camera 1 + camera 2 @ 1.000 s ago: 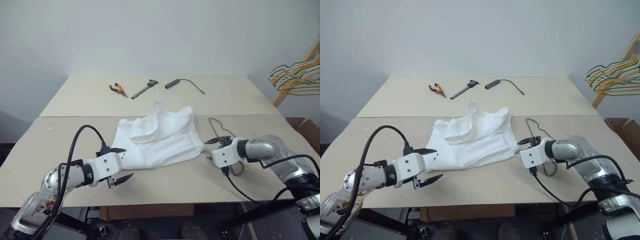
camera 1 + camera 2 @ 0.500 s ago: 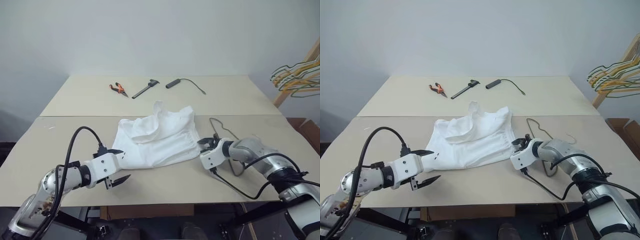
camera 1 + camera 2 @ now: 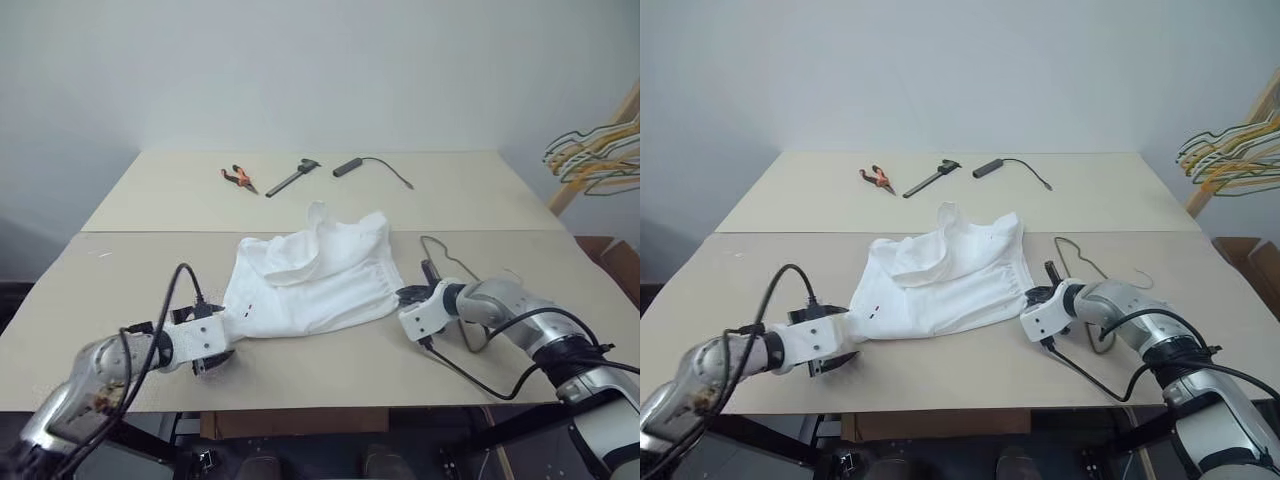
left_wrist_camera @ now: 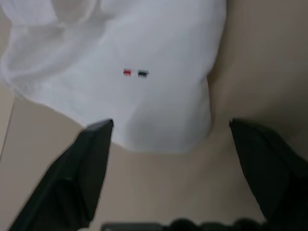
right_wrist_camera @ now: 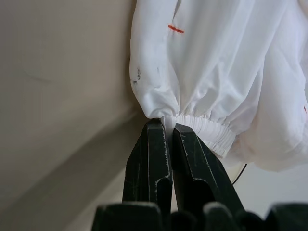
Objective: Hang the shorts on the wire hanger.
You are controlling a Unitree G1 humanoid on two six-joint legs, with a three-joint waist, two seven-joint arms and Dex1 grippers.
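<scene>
I see a beige tabletop, a seam running across it. The white shorts lie crumpled mid-table, the wire hanger just beside them. At the far edge lie orange-handled pliers, a dark tool, and a corded black handle.

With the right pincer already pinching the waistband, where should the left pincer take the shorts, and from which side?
Probably at the hem corner nearest the left pincer, coming in from the left. That edge of the shorts lies flat on the table between the open fingers, opposite the gathered waistband held by the right pincer.
</scene>
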